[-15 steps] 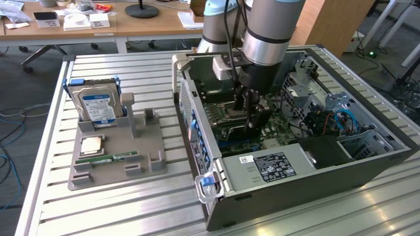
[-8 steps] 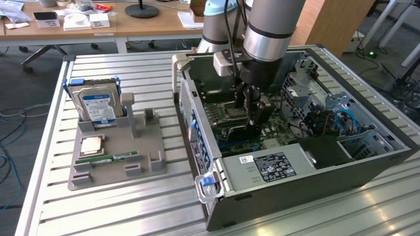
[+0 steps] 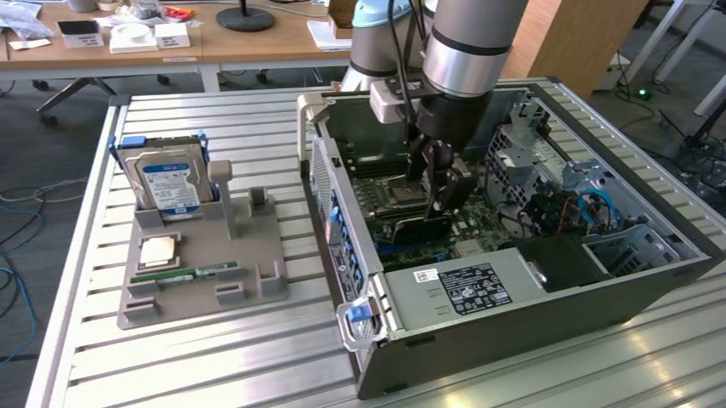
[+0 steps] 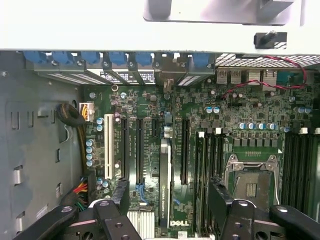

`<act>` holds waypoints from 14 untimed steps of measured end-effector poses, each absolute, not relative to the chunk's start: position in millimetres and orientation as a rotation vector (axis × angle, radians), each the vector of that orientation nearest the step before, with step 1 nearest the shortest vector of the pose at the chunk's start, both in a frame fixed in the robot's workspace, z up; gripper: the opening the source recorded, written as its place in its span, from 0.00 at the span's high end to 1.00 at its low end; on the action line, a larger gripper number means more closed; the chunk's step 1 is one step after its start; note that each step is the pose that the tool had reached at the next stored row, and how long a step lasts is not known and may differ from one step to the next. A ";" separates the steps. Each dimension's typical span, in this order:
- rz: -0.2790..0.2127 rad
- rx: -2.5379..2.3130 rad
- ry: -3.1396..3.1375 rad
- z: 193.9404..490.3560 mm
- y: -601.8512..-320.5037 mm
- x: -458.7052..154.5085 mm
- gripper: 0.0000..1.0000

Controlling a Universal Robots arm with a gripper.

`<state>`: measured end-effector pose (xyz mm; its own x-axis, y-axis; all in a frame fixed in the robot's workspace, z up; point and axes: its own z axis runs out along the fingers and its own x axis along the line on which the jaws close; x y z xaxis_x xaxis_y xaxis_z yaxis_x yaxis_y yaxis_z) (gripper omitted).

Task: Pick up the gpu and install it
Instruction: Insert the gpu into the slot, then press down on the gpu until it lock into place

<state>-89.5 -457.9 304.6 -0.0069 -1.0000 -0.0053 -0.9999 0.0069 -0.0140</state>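
The gpu [image 4: 164, 180] stands on edge in a motherboard slot inside the open computer case [image 3: 533, 319], its dark board running between the black slots and a DELL label at its near end. In the exterior view the gpu [image 3: 416, 228] is a dark card low on the motherboard, just under the arm's tool. My gripper [image 4: 170, 197] hangs above the card, open. One black finger [image 4: 120, 192] is on each side of it, and neither touches the card. The exterior view has the gripper [image 3: 440, 194] reaching straight down into the case.
Beside the card lie empty black slots, a white slot [image 4: 108, 147] and the open CPU socket [image 4: 252, 187]. The power supply [image 3: 477, 285] fills the case's near end. On the exterior view's left, a grey holder [image 3: 255, 272] carries a hard drive [image 3: 170, 183], a processor [image 3: 156, 251] and a green memory stick [image 3: 187, 274].
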 end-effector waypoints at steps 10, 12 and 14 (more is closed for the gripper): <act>-0.010 -2.204 2.219 307.1 -457.9 -89.5 0.26; -0.010 -2.204 2.219 307.1 -457.9 -89.4 0.26; -0.010 -2.204 2.219 307.1 -457.9 -89.4 0.26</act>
<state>-89.4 -457.9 307.1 -0.0068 -1.0000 -0.0053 -0.9999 0.0069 -0.0140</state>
